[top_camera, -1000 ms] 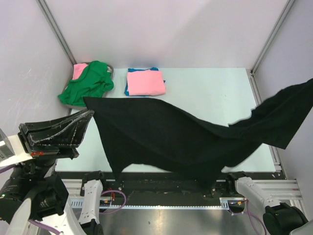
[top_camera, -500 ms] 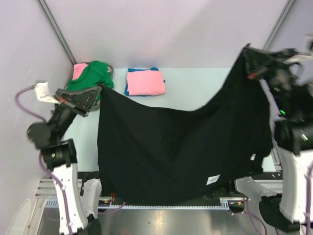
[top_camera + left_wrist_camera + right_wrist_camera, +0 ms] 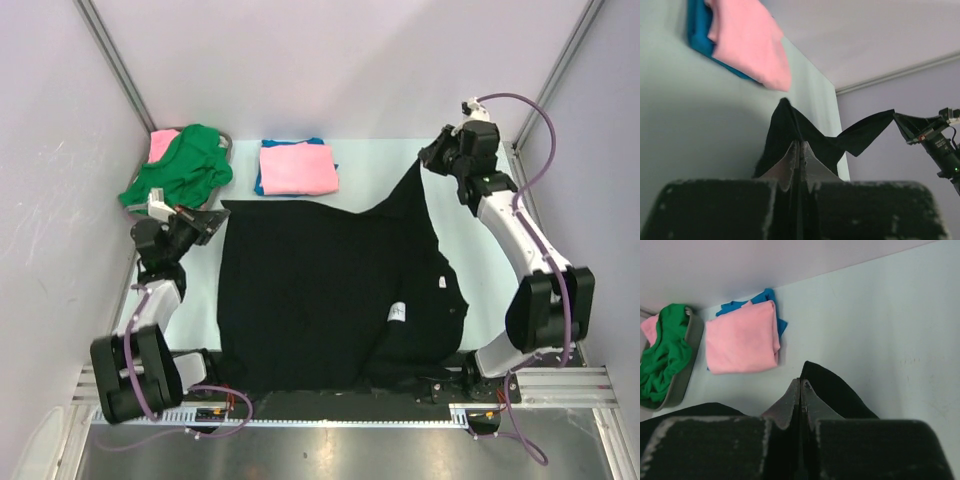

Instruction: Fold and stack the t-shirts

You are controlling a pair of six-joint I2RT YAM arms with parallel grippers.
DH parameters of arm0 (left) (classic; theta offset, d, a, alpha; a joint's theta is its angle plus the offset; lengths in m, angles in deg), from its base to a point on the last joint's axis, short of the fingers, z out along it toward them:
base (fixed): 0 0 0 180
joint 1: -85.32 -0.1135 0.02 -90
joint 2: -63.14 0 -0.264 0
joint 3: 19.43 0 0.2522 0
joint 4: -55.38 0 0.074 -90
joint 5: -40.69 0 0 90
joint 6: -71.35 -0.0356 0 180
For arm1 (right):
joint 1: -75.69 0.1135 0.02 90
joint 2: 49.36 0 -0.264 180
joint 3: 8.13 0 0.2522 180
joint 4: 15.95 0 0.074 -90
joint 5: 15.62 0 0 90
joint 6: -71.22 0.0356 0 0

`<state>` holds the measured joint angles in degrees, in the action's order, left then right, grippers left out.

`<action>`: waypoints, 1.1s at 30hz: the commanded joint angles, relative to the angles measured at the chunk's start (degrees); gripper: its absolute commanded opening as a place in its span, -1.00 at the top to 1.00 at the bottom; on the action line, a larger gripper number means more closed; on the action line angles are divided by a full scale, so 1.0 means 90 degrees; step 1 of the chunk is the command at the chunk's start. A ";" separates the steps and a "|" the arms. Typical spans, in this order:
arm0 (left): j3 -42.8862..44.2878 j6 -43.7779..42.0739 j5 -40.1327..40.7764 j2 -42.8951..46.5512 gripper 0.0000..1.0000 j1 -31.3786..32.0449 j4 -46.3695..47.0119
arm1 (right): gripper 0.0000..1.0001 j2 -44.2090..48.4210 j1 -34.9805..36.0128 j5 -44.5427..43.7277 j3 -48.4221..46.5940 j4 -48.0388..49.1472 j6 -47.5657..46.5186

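Note:
The large black t-shirt (image 3: 310,290) lies spread over the table, its near edge hanging off the front, and a small white label (image 3: 398,313) shows on a folded-over part at the right. My left gripper (image 3: 212,218) is shut on its far left corner, raised over the table. My right gripper (image 3: 432,160) is shut on the far right corner and holds it raised. In the left wrist view the shut jaws (image 3: 800,146) pinch black cloth (image 3: 785,130); the right wrist jaws (image 3: 801,383) do the same with the cloth (image 3: 835,395). A folded pink t-shirt (image 3: 298,168) rests on a blue one (image 3: 260,184).
A grey basket (image 3: 687,365) at the far left corner holds a crumpled green t-shirt (image 3: 180,172) and a pink one (image 3: 162,143). Purple walls and metal frame posts (image 3: 115,60) close in the table (image 3: 480,260) on three sides.
Both arms swung down from high in the air toward the far side of the table. The black t-shirt went from hanging stretched between them to lying spread on the table.

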<state>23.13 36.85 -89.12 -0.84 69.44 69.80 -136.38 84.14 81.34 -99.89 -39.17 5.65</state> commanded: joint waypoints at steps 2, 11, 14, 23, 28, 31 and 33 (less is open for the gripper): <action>0.0452 0.0209 0.0351 -0.1326 1.00 0.0094 0.1702 | 1.00 -0.1052 -0.0040 -0.0197 -0.0619 0.1227 0.0128; 0.1916 0.0044 0.0723 -0.3084 1.00 0.0465 0.1741 | 1.00 -0.3082 -0.0050 -0.0353 -0.2905 0.0465 -0.0048; 0.2375 0.0073 0.0723 -0.3621 1.00 0.0485 0.1780 | 1.00 -0.3502 -0.0060 -0.0393 -0.3469 0.0367 -0.0077; 0.3353 0.0092 0.0781 -0.4540 1.00 0.0504 0.1702 | 1.00 -0.4656 0.0008 -0.0500 -0.5268 -0.0316 -0.0194; 0.3724 0.0083 0.0820 -0.4824 1.00 0.0514 0.1644 | 1.00 -0.5456 0.0116 -0.0549 -0.6586 -0.0775 -0.0233; 0.3880 0.0044 0.0878 -0.4961 1.00 0.0514 0.1566 | 1.00 -0.5827 0.0204 -0.0510 -0.7065 -0.0864 -0.0224; 0.3958 0.0024 0.0937 -0.5029 1.00 0.0524 0.1546 | 1.00 -0.6004 0.0272 -0.0384 -0.7192 -0.0835 -0.0194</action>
<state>55.50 37.84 -82.35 -45.35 73.86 82.39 -187.37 85.15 77.56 -159.27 -46.58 4.53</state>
